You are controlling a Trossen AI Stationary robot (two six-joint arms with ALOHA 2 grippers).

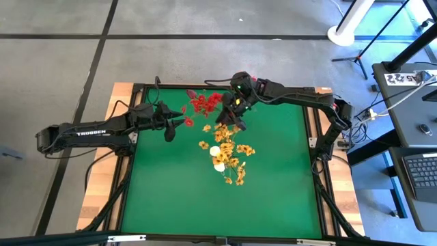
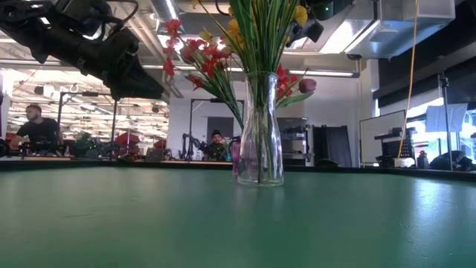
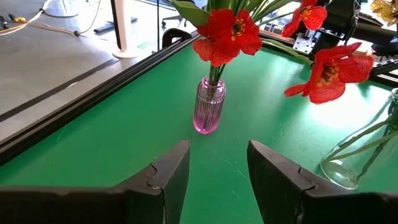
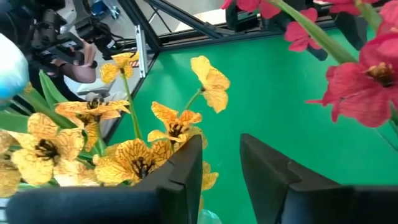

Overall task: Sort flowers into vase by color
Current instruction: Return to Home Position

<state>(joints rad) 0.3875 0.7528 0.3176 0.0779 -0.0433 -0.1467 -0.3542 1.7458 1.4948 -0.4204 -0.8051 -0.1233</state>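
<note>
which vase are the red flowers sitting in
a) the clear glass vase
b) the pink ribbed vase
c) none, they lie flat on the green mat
b: in the left wrist view the stems of the red flowers go down into the pink vase, which stands upright on the mat, apart from the clear vase.

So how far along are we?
Sorting looks done: red flowers stand in the pink vase, yellow flowers and white tulips in the clear vase. No loose stems on the table. Left hand, facing the pink vase, and right hand, by the yellow flowers, are open and empty; only homing seems left.
</note>
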